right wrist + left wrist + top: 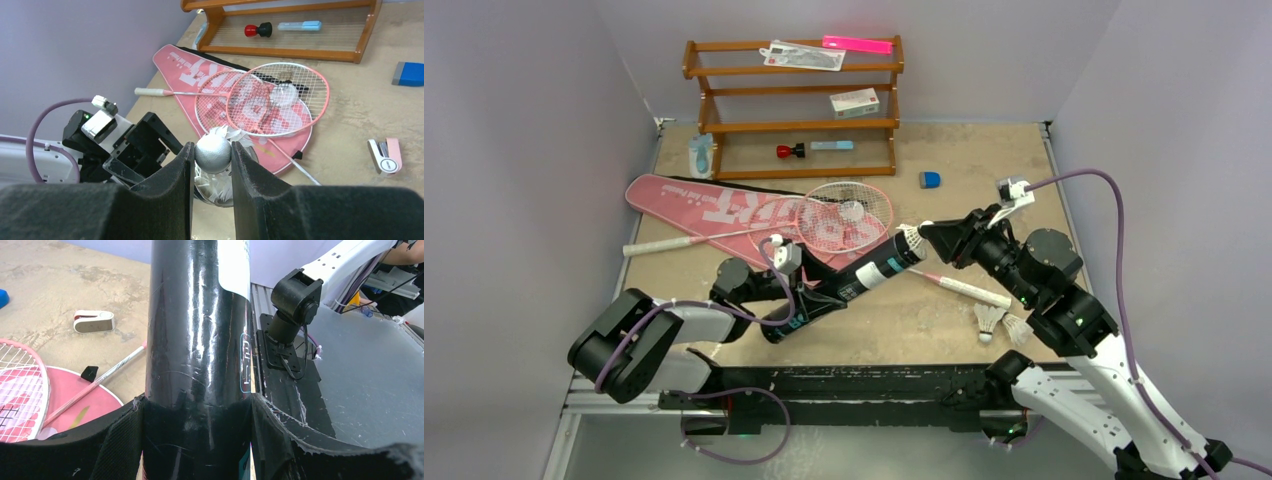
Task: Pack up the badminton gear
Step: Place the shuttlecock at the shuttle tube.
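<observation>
My left gripper (812,298) is shut on the long black tube (854,280), which lies tilted with its open end to the upper right. In the left wrist view the tube (200,330) fills the space between the jaws of that gripper (197,440). My right gripper (212,160) is shut on the round head of a white feather shuttlecock (212,151), with its feathers inside the tube's mouth (910,240). Two pink-framed rackets (849,215) lie on the pink SPORT bag (704,200). One white handle (972,291) lies under my right arm. Two more shuttlecocks (990,320) lie at the near right.
The brown wooden rack (794,100) stands at the back and holds a small white box (854,102) and small items. A blue block (930,180) lies right of the rack. A small white and pink object (385,156) lies right of the bag.
</observation>
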Motion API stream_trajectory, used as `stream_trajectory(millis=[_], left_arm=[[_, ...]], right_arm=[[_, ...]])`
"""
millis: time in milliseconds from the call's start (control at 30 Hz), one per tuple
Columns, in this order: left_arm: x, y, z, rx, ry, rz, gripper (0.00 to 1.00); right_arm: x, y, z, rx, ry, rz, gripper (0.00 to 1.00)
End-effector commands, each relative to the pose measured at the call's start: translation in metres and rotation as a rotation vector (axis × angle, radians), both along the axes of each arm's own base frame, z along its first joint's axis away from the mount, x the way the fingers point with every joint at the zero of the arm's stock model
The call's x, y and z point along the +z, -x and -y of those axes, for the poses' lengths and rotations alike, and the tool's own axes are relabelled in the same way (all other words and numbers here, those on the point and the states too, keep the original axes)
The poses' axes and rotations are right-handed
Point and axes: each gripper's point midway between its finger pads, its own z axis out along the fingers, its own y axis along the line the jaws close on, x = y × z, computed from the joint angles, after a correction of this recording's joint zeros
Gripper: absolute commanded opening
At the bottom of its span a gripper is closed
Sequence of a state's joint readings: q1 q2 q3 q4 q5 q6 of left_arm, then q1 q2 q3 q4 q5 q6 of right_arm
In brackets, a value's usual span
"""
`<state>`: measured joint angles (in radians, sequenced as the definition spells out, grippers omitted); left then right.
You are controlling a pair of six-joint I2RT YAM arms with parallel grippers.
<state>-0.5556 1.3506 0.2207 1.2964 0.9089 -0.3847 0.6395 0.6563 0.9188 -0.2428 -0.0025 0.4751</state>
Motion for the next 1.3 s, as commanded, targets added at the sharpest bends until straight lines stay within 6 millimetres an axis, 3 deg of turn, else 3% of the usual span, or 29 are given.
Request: stream_trajectory(millis=[0, 367, 700, 933, 1267], left_arm=[[0.015, -0.003, -0.002, 0.020, 0.045, 0.085, 0.48], [0.021, 0.011, -0.004, -0.037, 0.059, 0.189, 0.48], [0.026, 0.018, -0.009, -0.045, 0.060, 0.282, 0.48], [0.033, 0.018, -0.010, -0.030, 0.075, 0.293, 0.48], [0.033, 0.014, -0.010, -0.008, 0.081, 0.275, 0.48]], right_arm=[[0.002, 0.011, -0.011, 0.058, -0.063, -0.074, 0.00], [-0.003, 0.024, -0.014, 0.092, -0.056, -0.178, 0.00], [-0.003, 0.031, 0.008, 0.026, 0.009, -0.179, 0.00], [-0.013, 0.037, 0.008, 0.044, 0.015, -0.205, 0.00], [0.005, 0.052, 0.015, 0.073, -0.093, -0.068, 0.00]])
